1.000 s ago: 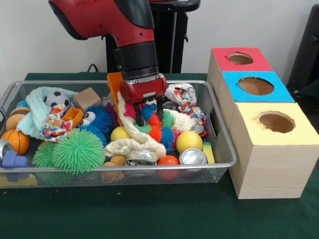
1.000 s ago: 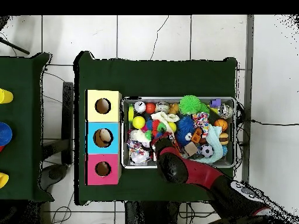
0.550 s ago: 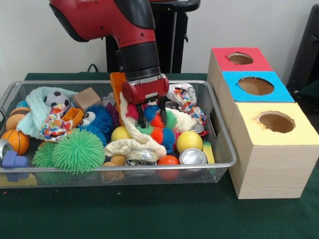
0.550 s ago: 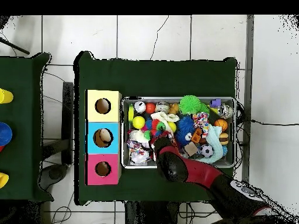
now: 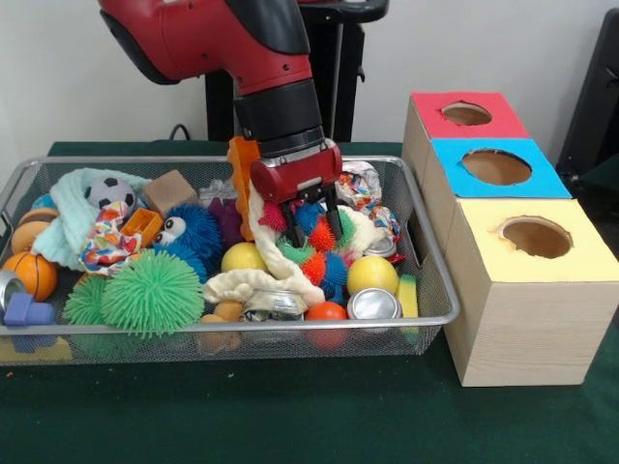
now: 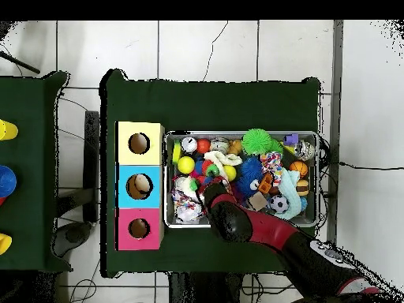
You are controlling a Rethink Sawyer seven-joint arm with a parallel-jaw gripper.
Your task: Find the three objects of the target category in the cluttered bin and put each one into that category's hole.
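Note:
My gripper (image 5: 311, 230) reaches down into the wire mesh bin (image 5: 242, 323) from the red arm. It is open around a multicoloured spiky caterpillar toy (image 5: 317, 253) with red, blue, orange and green segments, which lies between the fingers in the bin's middle right. A white rope (image 5: 253, 280) trails under it. In the overhead view the gripper (image 6: 211, 183) sits by the bin's left part, near the toy (image 6: 209, 168). To the right stand three boxes with holes: red (image 5: 466, 113), blue (image 5: 496, 166) and yellow (image 5: 536, 236).
The bin holds several toys: a green spiky ball (image 5: 150, 290), two yellow balls (image 5: 369, 275), a can (image 5: 373, 304), a blue fuzzy toy (image 5: 193, 230), a soccer ball (image 5: 109, 191), a basketball (image 5: 31, 273) and a wooden block (image 5: 169, 190). The bin's right wall lies between gripper and boxes.
The gripper has shifted right toward the boxes and tilted, nudging the spiky toy along. One yellow ball beside the rope is more exposed.

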